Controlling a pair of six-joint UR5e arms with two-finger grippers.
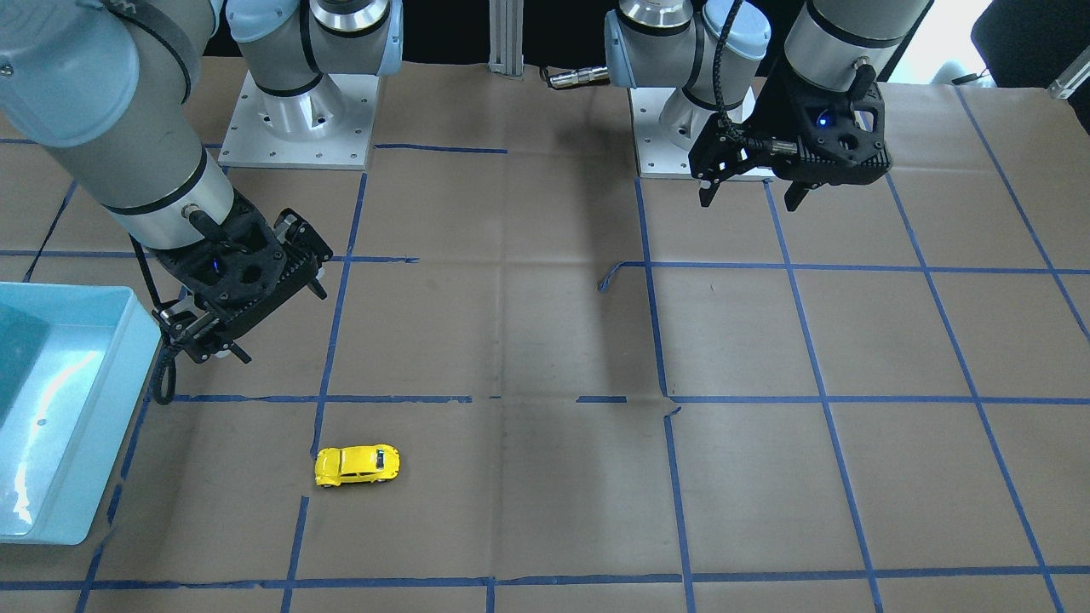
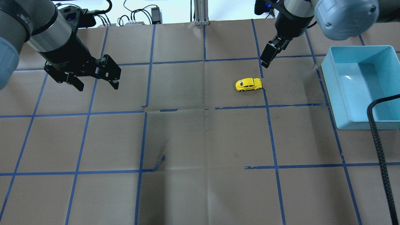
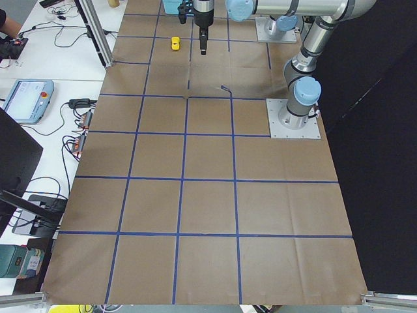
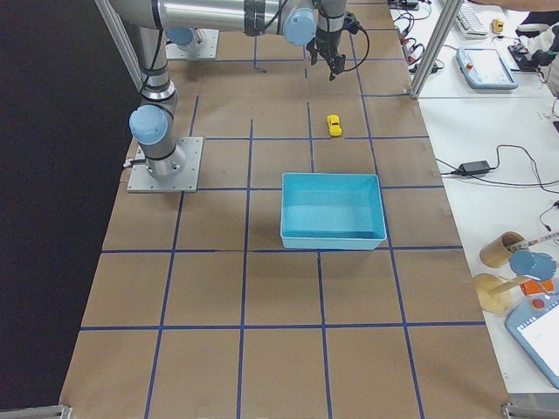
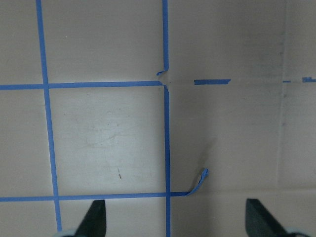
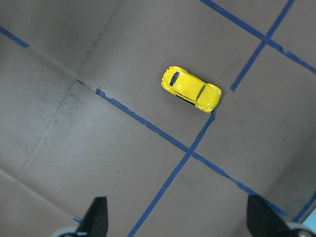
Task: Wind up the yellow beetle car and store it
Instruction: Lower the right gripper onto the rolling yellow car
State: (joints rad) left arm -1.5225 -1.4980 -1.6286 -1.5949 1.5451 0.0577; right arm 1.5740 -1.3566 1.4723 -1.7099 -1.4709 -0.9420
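Braided black cable crosses the near right corner of the overhead view, matte and rope-like in texture.

Tabletop: covered in brown paper, creased along its fold lines and marked into squares with blue tape. One tape end has peeled loose and curls upward.

Yellow beetle car: glossy rounded body, dark windows, black wheels. It stands on its wheels on the paper, one end at a break in a single tape line. It is well apart from the bin and touches neither set of fingers.

Right fingers: black, tapered, with a hard moulded look. They are spread wide and hold nothing. They hang above the tabletop near the car, which in the right wrist view sits ahead of them, in line with the gap.

Left fingers: same black tapered form, likewise spread wide and holding nothing. They are poised over taped paper on the robot's left, well apart from the car.

Bin: rectangular, light blue smooth plastic with rounded corners and a shiny floor that shows reflections. It rests on the robot's right side of the tabletop.

Right arm and left arm: grey cylindrical segments with pale blue joint caps.
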